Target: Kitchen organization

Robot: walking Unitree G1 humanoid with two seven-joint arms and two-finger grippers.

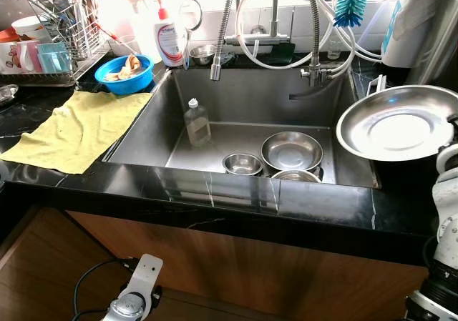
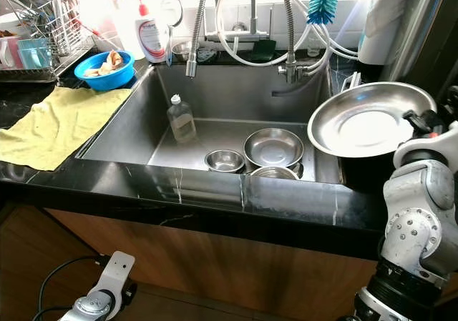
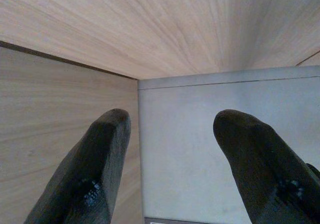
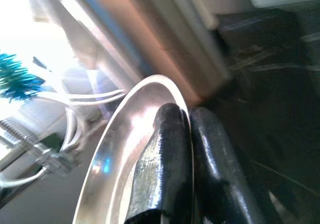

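The right gripper (image 4: 187, 115) pinches the rim of a wide steel plate (image 1: 398, 130) between its closed fingers, holding it tilted above the black counter (image 1: 215, 196) at about three o'clock from the sink (image 1: 143, 131). In the basin sit three steel bowls — a large bowl (image 1: 291, 151) with a small bowl (image 1: 242, 164) at its eight o'clock and another bowl (image 1: 295, 176) at its six — and a clear bottle (image 1: 197, 123) stands at nine o'clock of them. A yellow cloth (image 1: 71, 130) lies on the counter at the sink's nine o'clock, a blue bowl (image 1: 124, 74) at its ten. The left gripper (image 3: 170, 134) hangs low by the wooden cabinet (image 3: 65, 129), fingers spread wide, holding nothing.
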